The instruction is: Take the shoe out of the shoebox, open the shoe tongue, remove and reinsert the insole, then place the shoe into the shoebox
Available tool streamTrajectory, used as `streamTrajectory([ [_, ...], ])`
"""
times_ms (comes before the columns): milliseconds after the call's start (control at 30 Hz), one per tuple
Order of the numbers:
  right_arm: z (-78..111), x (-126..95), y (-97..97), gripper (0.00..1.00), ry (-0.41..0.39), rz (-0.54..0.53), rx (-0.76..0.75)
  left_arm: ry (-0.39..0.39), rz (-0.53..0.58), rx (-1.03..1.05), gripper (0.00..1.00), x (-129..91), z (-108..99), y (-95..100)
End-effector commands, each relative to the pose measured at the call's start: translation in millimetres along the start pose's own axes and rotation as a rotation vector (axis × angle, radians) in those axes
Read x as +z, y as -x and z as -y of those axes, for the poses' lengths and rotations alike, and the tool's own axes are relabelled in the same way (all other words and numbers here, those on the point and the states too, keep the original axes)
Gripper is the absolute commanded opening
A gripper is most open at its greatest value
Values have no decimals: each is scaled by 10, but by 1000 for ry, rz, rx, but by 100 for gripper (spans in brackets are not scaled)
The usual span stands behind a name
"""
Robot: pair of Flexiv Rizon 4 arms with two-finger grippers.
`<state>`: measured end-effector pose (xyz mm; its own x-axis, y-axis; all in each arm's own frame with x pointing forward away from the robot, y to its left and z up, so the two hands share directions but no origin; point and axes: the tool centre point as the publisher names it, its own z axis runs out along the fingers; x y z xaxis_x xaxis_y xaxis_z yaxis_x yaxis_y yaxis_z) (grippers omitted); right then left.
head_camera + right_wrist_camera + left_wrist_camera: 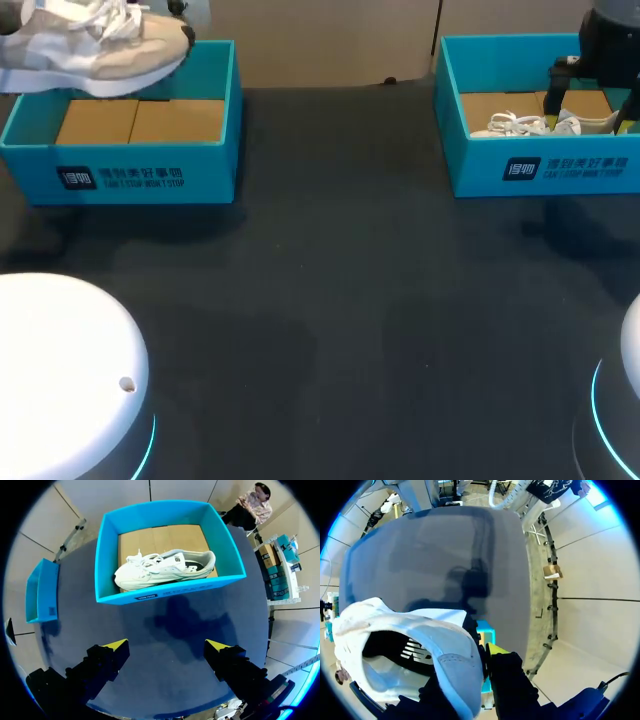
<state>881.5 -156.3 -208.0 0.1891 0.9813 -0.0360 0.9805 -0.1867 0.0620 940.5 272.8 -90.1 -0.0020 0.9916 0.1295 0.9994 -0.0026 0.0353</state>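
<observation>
The left hand [483,651] grasps the light grey and beige sports shoe [95,55] at its heel rim, above the left turquoise cardboard shoebox [150,175]. I think the grip must be firm. The shoe should pass over the front wall and come sole-down on the dark surface [340,300]. The right hand [168,647] is released.

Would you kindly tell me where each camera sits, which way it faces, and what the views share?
Head view: fixed above and behind, facing down on the table; shows the right hand over the right shoebox.
Left wrist view: on the left wrist, facing out across the table; the left hand grips the lifted shoe.
Right wrist view: on the right wrist, facing down; the open right hand hangs above the boxed shoe.
Shared: head and left wrist see the lifted shoe; head and right wrist see the right shoebox.
</observation>
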Motion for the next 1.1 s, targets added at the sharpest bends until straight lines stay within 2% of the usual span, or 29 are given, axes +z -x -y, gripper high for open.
streamTrajectory([
  [33,5,4,2,100,2,-1,1,124,-15,-6,0,-44,343,120],
  [267,5,4,2,100,2,-1,1,116,4,18,0,4,712,398],
  [633,5,4,2,100,2,-1,1,107,-14,56,0,134,1235,936],
  [867,5,4,2,100,2,-1,1,128,-43,57,0,225,1486,1200],
  [1100,5,4,2,100,2,-1,1,127,-49,73,0,282,1651,1366],
])
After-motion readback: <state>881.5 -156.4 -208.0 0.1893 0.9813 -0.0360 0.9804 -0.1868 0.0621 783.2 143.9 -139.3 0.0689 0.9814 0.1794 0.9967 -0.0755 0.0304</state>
